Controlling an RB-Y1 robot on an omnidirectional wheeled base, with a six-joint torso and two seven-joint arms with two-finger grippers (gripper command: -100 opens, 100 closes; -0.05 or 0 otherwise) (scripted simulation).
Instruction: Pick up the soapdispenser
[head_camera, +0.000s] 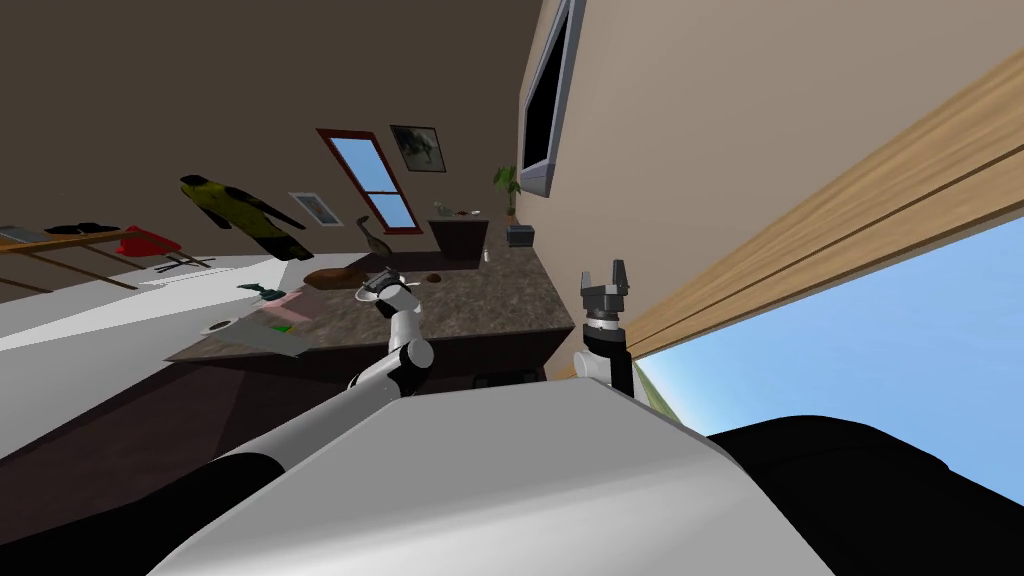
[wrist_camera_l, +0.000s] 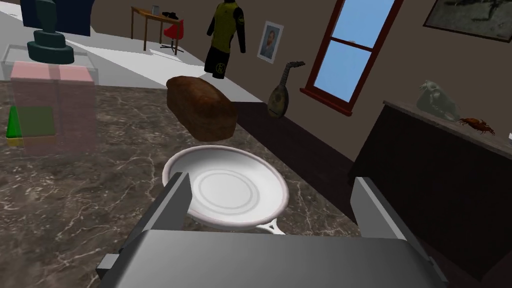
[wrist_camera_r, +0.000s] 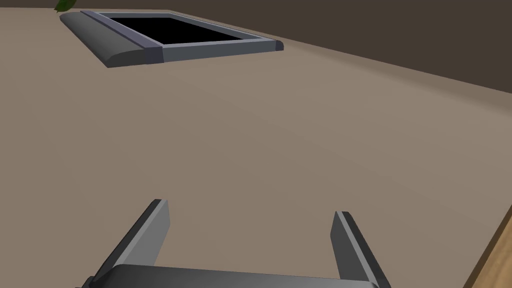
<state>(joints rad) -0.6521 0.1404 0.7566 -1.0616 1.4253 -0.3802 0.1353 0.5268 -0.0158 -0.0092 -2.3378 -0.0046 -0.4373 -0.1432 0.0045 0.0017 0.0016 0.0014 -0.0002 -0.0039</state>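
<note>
**Soap dispenser** (wrist_camera_l: 52, 100): a translucent pink block with a dark teal pump head. It stood upright on the dark marbled surface (wrist_camera_l: 100, 210). It was well apart from the left tool (wrist_camera_l: 272, 187), ahead of the fingertips and out to the side of one finger. A green item (wrist_camera_l: 14, 125) lay just beside the dispenser on its side away from the tool, and was partly seen through the pink body.

**Left tool:** the fingers were spread wide with nothing between them, and the tool was held over the surface. A white plate (wrist_camera_l: 232, 192) lay directly ahead of the fingers. A brown loaf (wrist_camera_l: 202, 107) rested just beyond the plate, nearer the tool than the dispenser was.

**Beyond the surface:** a dark cabinet (wrist_camera_l: 440, 165) stood on the side of the tool's other finger. It carried a grey skull-like figure (wrist_camera_l: 439, 100) and a small red crab (wrist_camera_l: 477, 125).

**Right tool** (wrist_camera_r: 250, 210): it was raised before a beige wall (wrist_camera_r: 300, 125), well apart from the dispenser. Its fingers were likewise wide apart and empty.
</note>
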